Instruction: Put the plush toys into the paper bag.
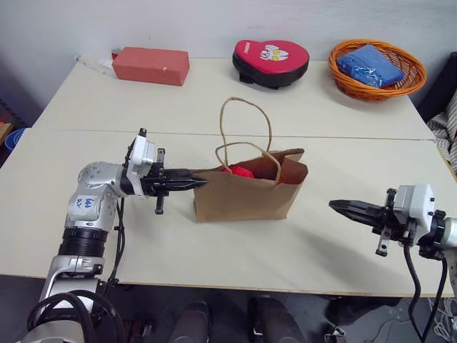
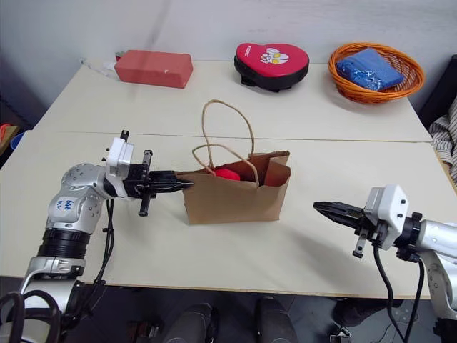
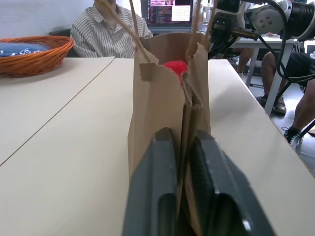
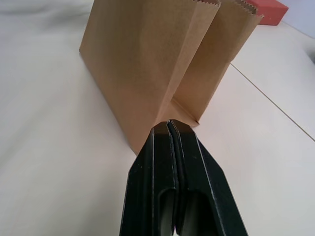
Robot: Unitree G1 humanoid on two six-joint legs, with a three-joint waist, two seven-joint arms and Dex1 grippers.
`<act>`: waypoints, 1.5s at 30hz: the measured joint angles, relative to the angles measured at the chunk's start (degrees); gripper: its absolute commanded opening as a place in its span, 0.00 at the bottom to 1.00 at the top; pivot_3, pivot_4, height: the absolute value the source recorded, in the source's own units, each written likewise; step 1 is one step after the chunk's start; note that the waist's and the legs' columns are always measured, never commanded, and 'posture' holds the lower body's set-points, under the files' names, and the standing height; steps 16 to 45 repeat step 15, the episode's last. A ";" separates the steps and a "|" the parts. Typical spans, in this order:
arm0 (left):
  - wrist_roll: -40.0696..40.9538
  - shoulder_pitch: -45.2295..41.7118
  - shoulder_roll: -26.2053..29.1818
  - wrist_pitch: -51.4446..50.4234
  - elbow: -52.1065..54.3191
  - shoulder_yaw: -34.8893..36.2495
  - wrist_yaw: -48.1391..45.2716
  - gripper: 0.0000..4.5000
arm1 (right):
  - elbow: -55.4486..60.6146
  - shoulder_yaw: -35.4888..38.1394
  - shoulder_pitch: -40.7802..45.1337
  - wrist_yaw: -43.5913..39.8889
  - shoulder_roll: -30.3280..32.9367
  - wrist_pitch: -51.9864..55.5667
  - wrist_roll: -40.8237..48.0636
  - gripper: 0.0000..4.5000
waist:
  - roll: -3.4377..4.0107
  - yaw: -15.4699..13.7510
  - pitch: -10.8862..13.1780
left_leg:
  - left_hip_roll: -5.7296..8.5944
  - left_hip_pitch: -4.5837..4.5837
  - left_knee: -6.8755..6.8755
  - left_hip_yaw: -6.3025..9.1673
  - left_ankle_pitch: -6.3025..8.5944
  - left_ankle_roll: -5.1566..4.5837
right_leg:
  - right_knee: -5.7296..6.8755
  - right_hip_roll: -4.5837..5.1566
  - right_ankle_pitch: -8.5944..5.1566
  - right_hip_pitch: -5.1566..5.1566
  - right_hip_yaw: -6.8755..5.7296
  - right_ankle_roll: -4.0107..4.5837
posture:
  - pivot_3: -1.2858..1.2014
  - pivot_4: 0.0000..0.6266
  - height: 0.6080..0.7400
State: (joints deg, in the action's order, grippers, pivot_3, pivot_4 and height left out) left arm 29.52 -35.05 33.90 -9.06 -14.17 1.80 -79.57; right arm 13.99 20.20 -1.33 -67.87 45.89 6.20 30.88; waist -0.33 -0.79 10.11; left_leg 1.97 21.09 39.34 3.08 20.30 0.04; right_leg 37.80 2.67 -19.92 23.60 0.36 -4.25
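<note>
Matt brown paper bag (image 1: 243, 193)

A plain brown kraft paper bag (image 2: 235, 196) with two tan cord loop handles stands upright on the pale beige table (image 2: 214, 107), a round red plush toy (image 2: 227, 174) showing inside its open top. The left gripper (image 2: 184, 184) points level at the bag's upper side edge, its black fingertips touching the paper. The right gripper (image 2: 321, 208), fingers together, hangs well apart from the bag's other side.

Head stereo overhead; wrist cameras close
</note>
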 measured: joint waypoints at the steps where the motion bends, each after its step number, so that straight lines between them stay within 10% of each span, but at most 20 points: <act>1: 0.01 0.55 1.10 -0.51 1.35 0.37 0.22 0.40 | -0.89 -0.07 0.44 -0.33 0.01 0.00 0.05 0.00 | 0.00 0.06 0.00 | 0.00 -0.01 0.00 0.00 0.00 0.00 | 0.00 0.00 0.00 -0.01 0.00 0.00 | 0.52 0.24 1.00; 10: -1.19 15.99 11.34 -2.36 9.28 9.87 6.67 1.00 | -7.27 1.07 1.45 -6.04 3.27 -2.48 0.51 0.54 | 0.02 0.73 -0.01 | -0.04 -0.03 -0.09 0.01 0.01 -0.01 | -0.05 0.01 0.00 -0.01 0.01 0.01 | 0.52 0.24 1.00; 15: -4.48 27.42 15.24 3.78 10.44 17.64 9.16 1.00 | -13.48 2.50 1.74 -10.22 4.87 -8.74 -0.68 0.92 | 0.03 0.76 -0.01 | -0.04 -0.05 -0.10 0.00 0.02 -0.03 | -0.07 0.03 -0.01 -0.03 0.02 0.01 | 0.52 0.24 1.00; 45: -4.48 27.42 15.24 3.78 10.44 17.64 9.16 1.00 | -13.48 2.50 1.74 -10.22 4.87 -8.74 -0.68 0.92 | 0.03 0.76 -0.01 | -0.04 -0.05 -0.10 0.00 0.02 -0.03 | -0.07 0.03 -0.01 -0.03 0.02 0.01 | 0.52 0.24 1.00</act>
